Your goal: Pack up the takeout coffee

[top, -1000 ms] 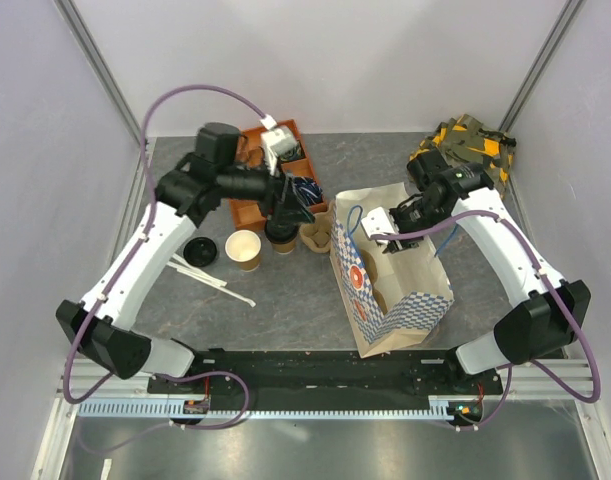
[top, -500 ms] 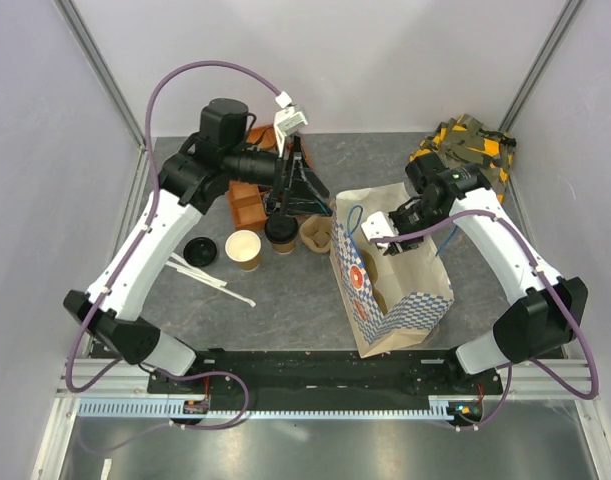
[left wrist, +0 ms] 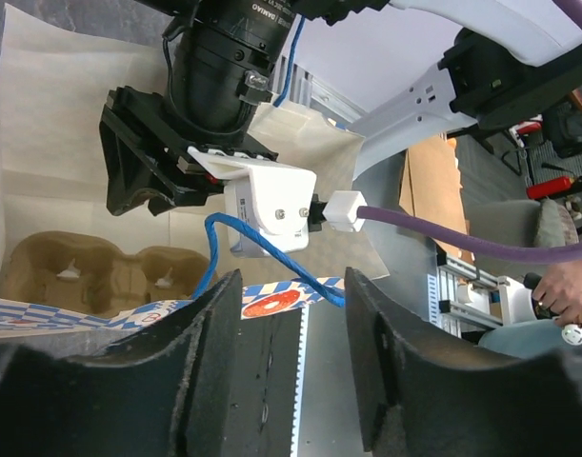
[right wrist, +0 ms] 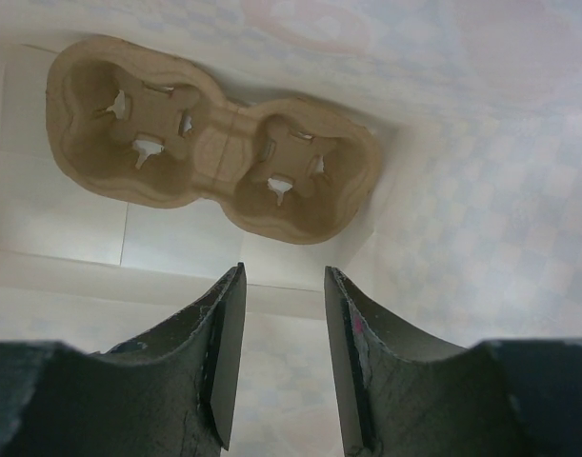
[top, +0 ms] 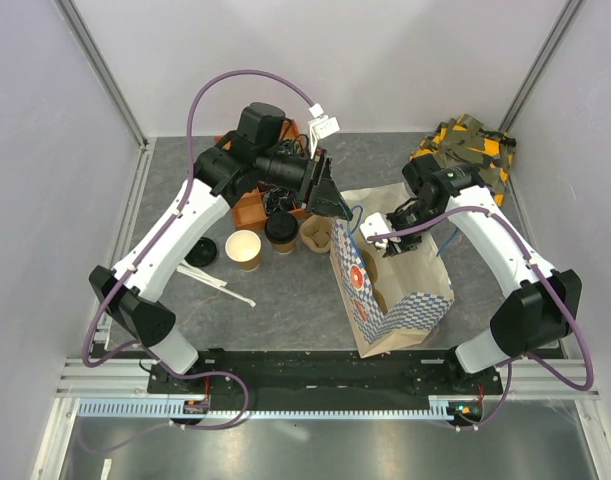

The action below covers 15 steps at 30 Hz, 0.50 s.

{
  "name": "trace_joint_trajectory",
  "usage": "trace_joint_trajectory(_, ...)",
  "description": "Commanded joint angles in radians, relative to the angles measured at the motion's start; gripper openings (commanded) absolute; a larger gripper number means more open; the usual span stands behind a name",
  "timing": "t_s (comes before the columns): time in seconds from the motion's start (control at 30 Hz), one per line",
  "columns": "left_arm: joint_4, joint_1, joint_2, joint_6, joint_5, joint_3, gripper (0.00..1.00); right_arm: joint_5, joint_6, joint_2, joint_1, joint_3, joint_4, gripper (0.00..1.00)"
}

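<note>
So the packing hasn't really happened yet: the takeout coffee (top: pixel 282 229) sits on the table just left of centre in the overhead shot, lid on, outside the paper bag (top: pixel 410 295) at centre right. Only the cardboard cup carrier (right wrist: pixel 214 152) is down in the bag. The left gripper (top: pixel 333 203) hovers at the bag's blue handle, fingers apart and empty, and the right gripper (right wrist: pixel 281 276) hangs at the bag's mouth, fingers apart too, so I'd say the whole grab-and-drop is left.
</note>
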Motion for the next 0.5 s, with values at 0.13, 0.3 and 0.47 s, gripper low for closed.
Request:
trace_joint_trajectory(0.13,-0.016,-0.010,0.004,0.001,0.046,0.036,0.32,-0.023,-0.041,0.001,0.002,-0.007,-0.113,0.48)
trace_joint_trajectory(0.3,-0.085,-0.007,-0.010,0.085,0.043,0.059,0.02,-0.027,-0.041,0.005,0.002,-0.018,-0.113,0.50)
trace_joint_trajectory(0.47,-0.201,0.005,-0.039,0.246,0.026,0.082,0.02,-0.029,-0.041,0.007,0.002,-0.033,-0.113,0.51)
